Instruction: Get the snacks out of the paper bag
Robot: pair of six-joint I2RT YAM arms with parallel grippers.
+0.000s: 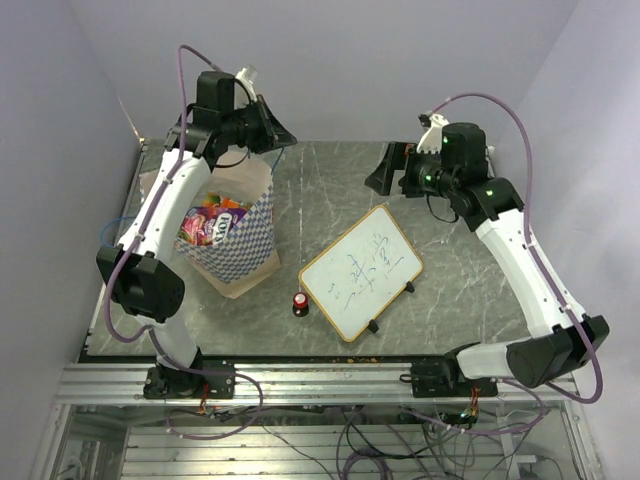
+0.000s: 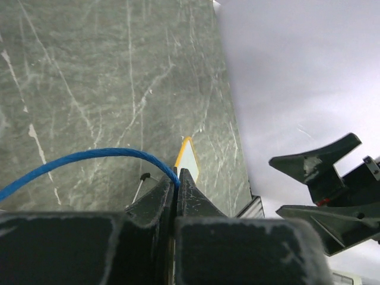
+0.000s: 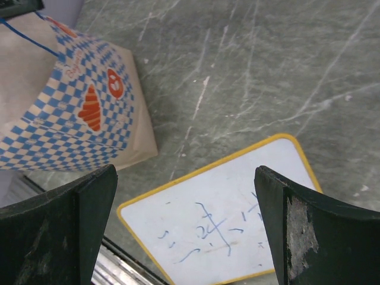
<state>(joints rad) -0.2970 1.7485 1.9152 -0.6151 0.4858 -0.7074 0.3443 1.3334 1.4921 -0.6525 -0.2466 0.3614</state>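
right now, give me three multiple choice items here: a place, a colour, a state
1. Where are the snacks? A in the paper bag B on the whiteboard C on the table
2. What colour is the cord pinched by the left fingers? A red B blue C yellow
3. The right fingers are: A shut on a snack B open C shut, empty
1 A, packets show in its open top. 2 B, left wrist view shows it. 3 B, a wide gap parts them.
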